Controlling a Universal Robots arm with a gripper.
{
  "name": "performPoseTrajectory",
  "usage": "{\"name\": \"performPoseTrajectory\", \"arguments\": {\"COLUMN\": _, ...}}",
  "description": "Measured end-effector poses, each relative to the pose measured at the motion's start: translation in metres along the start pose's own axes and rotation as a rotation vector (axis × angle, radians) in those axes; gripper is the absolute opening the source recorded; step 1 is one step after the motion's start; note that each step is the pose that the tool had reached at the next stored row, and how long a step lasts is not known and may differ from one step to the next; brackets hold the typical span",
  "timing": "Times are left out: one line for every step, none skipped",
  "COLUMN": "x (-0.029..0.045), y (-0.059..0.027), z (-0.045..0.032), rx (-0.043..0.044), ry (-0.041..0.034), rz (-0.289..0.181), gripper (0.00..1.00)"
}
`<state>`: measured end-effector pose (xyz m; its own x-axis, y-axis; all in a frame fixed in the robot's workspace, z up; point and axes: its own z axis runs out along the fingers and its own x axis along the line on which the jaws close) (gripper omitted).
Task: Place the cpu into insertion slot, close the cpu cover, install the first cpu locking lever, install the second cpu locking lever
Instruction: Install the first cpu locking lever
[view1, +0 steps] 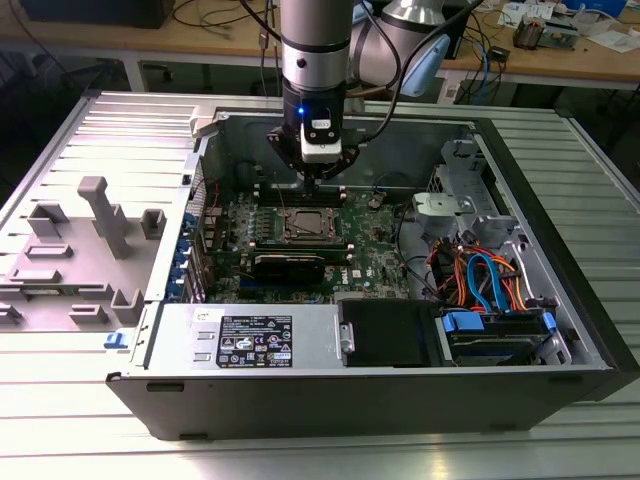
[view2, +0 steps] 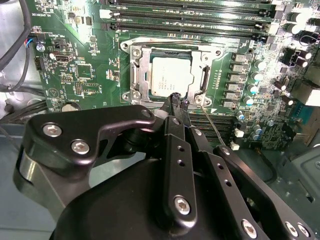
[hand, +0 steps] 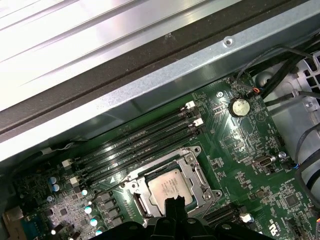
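Arm (view1: 315, 40): grey cylindrical segment in the upper centre of the exterior view, dropping vertically from the top edge.
Wrist (view1: 305, 105): black collar under the grey segment with a blue light (view1: 303, 112) lit on it. A white block (view1: 322, 148) is mounted just below.
Pincer (view1: 320, 180): black, pointing straight down, centre of frame, a little above the middle.
Fingers (view2: 176, 150): in the second wrist view, black bolted bars converging to a point, tips drawn together with no gap visible.
Pincer tip (hand: 175, 202), first wrist view: a single narrow black wedge.
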<state>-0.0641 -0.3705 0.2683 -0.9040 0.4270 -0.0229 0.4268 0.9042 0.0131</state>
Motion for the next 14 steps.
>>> {"name": "performPoseTrajectory", "arguments": {"x": 0.0000, "y": 0.0000, "z": 0.0000, "rx": 0.0001, "ry": -0.0001, "rz": 0.000, "gripper": 0.11}}
{"name": "performPoseTrajectory", "arguments": {"x": 0.0000, "y": 0.0000, "z": 0.0000, "rx": 0.0000, "ry": 0.0000, "rz": -0.001, "gripper": 0.11}}
{"name": "performPoseTrajectory", "arguments": {"x": 0.0000, "y": 0.0000, "z": 0.0000, "rx": 0.0000, "ry": 0.0000, "rz": -0.002, "gripper": 0.11}}
{"name": "performPoseTrajectory", "arguments": {"x": 0.0000, "y": 0.0000, "z": 0.0000, "rx": -0.0001, "ry": 0.0000, "rz": -0.004, "gripper": 0.11}}
{"name": "performPoseTrajectory", "arguments": {"x": 0.0000, "y": 0.0000, "z": 0.0000, "rx": -0.0001, "ry": 0.0001, "rz": -0.005, "gripper": 0.11}}
{"name": "performPoseTrajectory", "arguments": {"x": 0.0000, "y": 0.0000, "z": 0.0000, "rx": -0.0003, "ry": 0.0002, "rz": -0.010, "gripper": 0.11}}
{"name": "performPoseTrajectory", "arguments": {"x": 0.0000, "y": 0.0000, "z": 0.0000, "rx": -0.0004, "ry": 0.0002, "rz": -0.017, "gripper": 0.11}}
{"name": "performPoseTrajectory", "arguments": {"x": 0.0000, "y": 0.0000, "z": 0.0000, "rx": -0.0007, "ry": 0.0004, "rz": -0.032, "gripper": 0.11}}
{"name": "performPoseTrajectory", "arguments": {"x": 0.0000, "y": -0.0001, "z": 0.0000, "rx": -0.0010, "ry": 0.0005, "rz": -0.042, "gripper": 0.11}}
{"name": "performPoseTrajectory", "arguments": {"x": 0.0000, "y": -0.0001, "z": 0.0000, "rx": -0.0012, "ry": 0.0007, "rz": -0.055, "gripper": 0.11}}
{"name": "performPoseTrajectory", "arguments": {"x": 0.0000, "y": 0.0000, "z": 0.0000, "rx": -0.0017, "ry": 0.0010, "rz": -0.076, "gripper": 0.11}}
{"name": "performPoseTrajectory", "arguments": {"x": 0.0000, "y": -0.0001, "z": 0.0000, "rx": -0.0021, "ry": 0.0012, "rz": -0.094, "gripper": 0.11}}
{"name": "performPoseTrajectory", "arguments": {"x": 0.0000, "y": -0.0001, "z": 0.0000, "rx": -0.0023, "ry": 0.0013, "rz": -0.101, "gripper": 0.11}}
{"name": "performPoseTrajectory", "arguments": {"x": 0.0000, "y": 0.0000, "z": 0.0000, "rx": -0.0025, "ry": 0.0014, "rz": -0.108, "gripper": 0.11}}
